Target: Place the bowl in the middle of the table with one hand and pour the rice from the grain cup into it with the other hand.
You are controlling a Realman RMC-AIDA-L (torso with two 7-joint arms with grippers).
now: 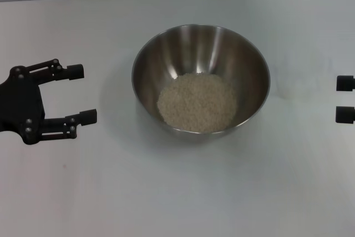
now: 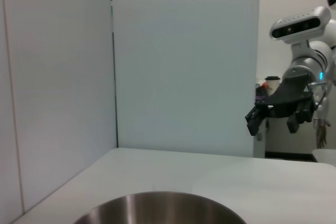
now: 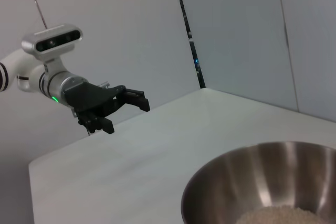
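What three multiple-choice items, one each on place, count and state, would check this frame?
1. Where is the rice?
A. In a heap inside the bowl
B. Spilled on the table
C. In a cup held by a gripper

2. How many grippers show in the head view?
A. None
B. One
C. Two

3. What state is the left gripper in?
A. Shut on the bowl's rim
B. Open, holding nothing
C. Shut on a spoon

Answers:
1 A: pale grains lie in the steel bowl's bottom.
2 C: the left gripper is left of the bowl, and the right gripper is at the right edge.
3 B: its fingers stand apart, clear of the bowl.
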